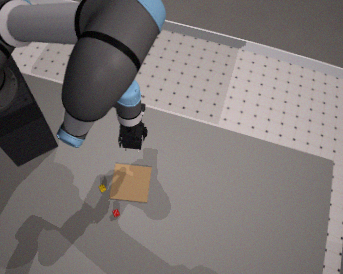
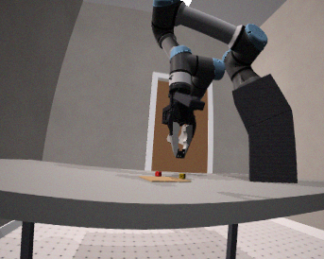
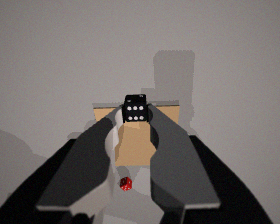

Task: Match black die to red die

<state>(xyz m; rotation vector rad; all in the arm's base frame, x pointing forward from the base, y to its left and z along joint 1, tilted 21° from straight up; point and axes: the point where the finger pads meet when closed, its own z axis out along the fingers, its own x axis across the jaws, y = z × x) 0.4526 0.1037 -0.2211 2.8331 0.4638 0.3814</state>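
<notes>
Robot arm: a grey and blue arm [image 1: 103, 70] [image 2: 209, 28] reaches out from a dark pedestal [image 1: 26, 145] [image 2: 273, 156], with its pincer [image 1: 131, 146] [image 2: 180, 154] [image 3: 136, 105] pointing down over the table.
Pincer: closed on the black die, one fingertip against each side of it.
Black die: the small black cube [image 2: 180, 153] [image 3: 136, 111] is up in the air between the fingertips, above the table and touching neither table nor mat. In the wrist view, a face with six white dots in two rows of three is turned to the camera; the dots on the narrow face beyond it are too small to count.
Mat: a flat, square, tan mat [image 1: 131, 183] [image 2: 164, 179] [image 3: 133, 147] lies on the grey table [image 1: 229, 200] [image 2: 84, 186] [image 3: 56, 55]. From above, the pincer is just beyond one edge of it.
Red die: a small red cube [image 1: 116, 213] [image 2: 158, 174] [image 3: 126, 183] rests on the table near the mat, off it; its top number is too small to read surely.
Yellow die: a small yellow cube [image 1: 102, 188] [image 2: 181, 176] sits on the table just beside another edge of the mat, apart from the red one; its number cannot be read.
Background: a brown door [image 2: 161, 128] in a white frame stands behind the table.
</notes>
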